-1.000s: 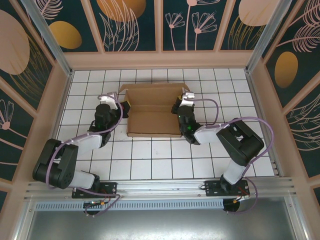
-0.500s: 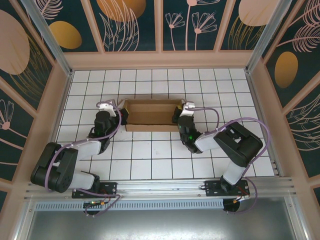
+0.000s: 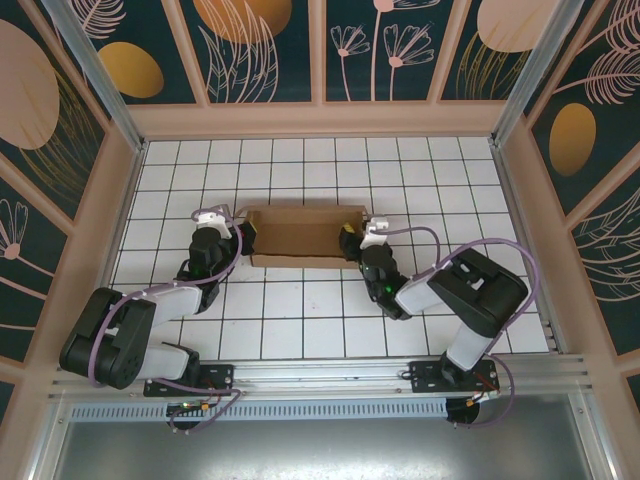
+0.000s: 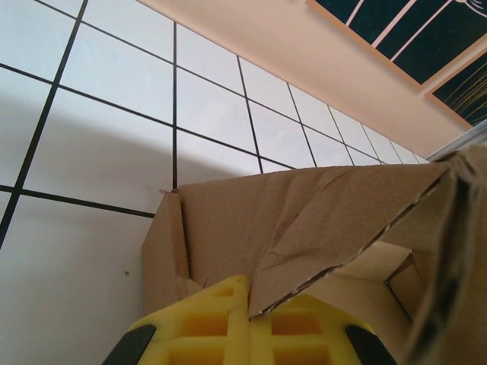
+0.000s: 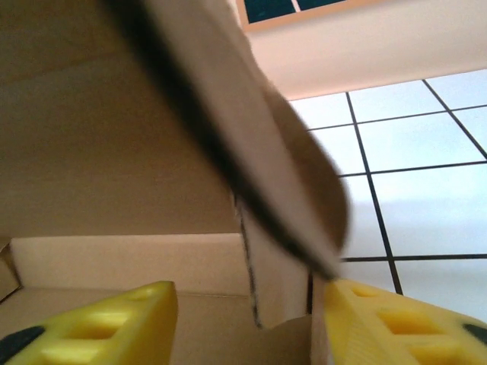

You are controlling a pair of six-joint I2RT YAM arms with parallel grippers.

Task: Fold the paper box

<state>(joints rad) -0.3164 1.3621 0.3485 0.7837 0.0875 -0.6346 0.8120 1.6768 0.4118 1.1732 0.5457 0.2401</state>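
Note:
The brown paper box (image 3: 300,233) lies on the white tiles in the top view, its tray open. At the box's left end my left gripper (image 3: 246,233) is shut. In the left wrist view its yellow fingers (image 4: 205,319) meet at the gripper's tip (image 4: 249,295), with the corner of a cardboard flap (image 4: 319,228) caught in the seam. My right gripper (image 3: 349,243) is at the box's right end. It is open (image 5: 243,327), and its fingers (image 5: 122,323) stand either side of the box's side wall (image 5: 278,281), under a blurred flap (image 5: 251,137).
Peach-coloured walls (image 3: 320,120) ring the tiled floor (image 3: 300,310) at the back and on both sides. The metal rail (image 3: 320,375) carrying both arm bases runs along the near edge. Open tiles lie in front of and behind the box.
The panel at the box's back looks narrower, but the tray is still open. My right gripper has opened and slid a little towards the front. The left stays shut at the left end.

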